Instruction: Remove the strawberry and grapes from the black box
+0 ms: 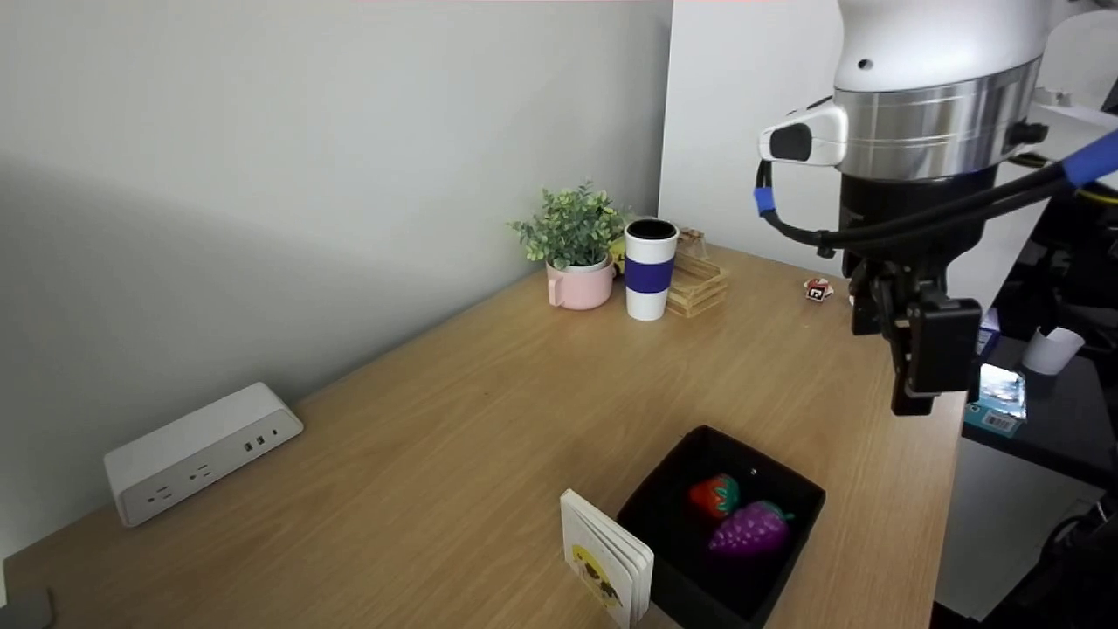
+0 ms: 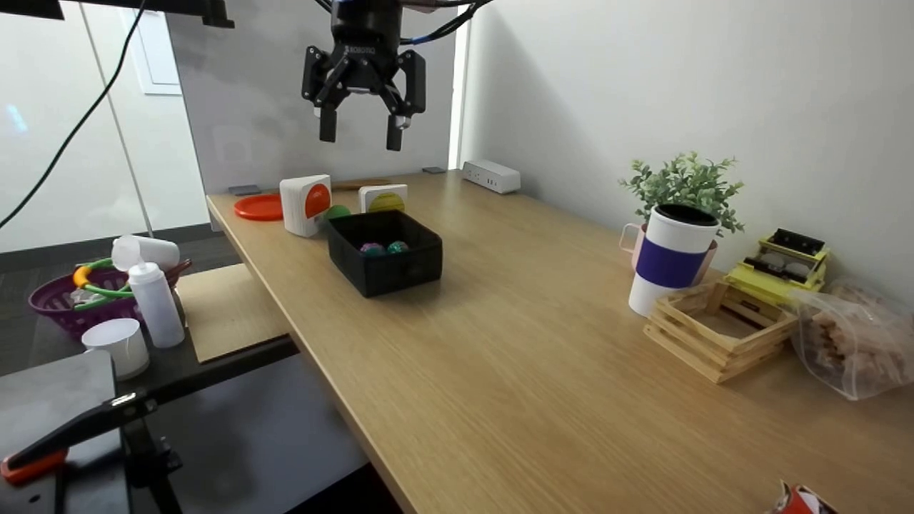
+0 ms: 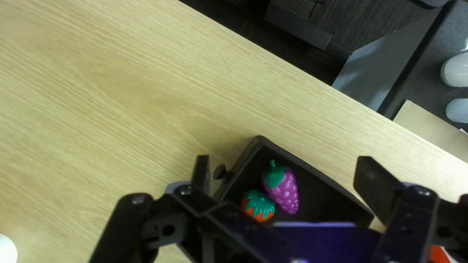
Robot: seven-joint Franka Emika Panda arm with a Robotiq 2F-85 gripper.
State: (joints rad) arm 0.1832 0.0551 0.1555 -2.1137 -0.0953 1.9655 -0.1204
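Observation:
The black box (image 1: 773, 480) stands on the wooden table in both exterior views (image 2: 403, 268) and the wrist view (image 3: 321, 193). The strawberry (image 1: 714, 495), red with a green cap, lies inside it. The purple grapes (image 1: 749, 531) with a green top lie right beside it. The wrist view shows the strawberry (image 3: 259, 205) partly behind a finger linkage and the grapes (image 3: 282, 188) fully. Only the tops of the grapes (image 2: 373, 248) and strawberry (image 2: 398, 247) show over the wall in an exterior view. My gripper (image 1: 889, 362) is open and empty, high above the table (image 2: 360, 139), fingers wide apart (image 3: 283, 162).
A small board book (image 1: 603, 559) stands against the box's side. A white block-like book (image 2: 305, 205) and a red plate (image 2: 258, 207) are behind the box. A cup (image 1: 648, 271), potted plant (image 1: 572, 236), wooden crate (image 2: 721, 328) and white power strip (image 1: 205, 454) stand along the wall.

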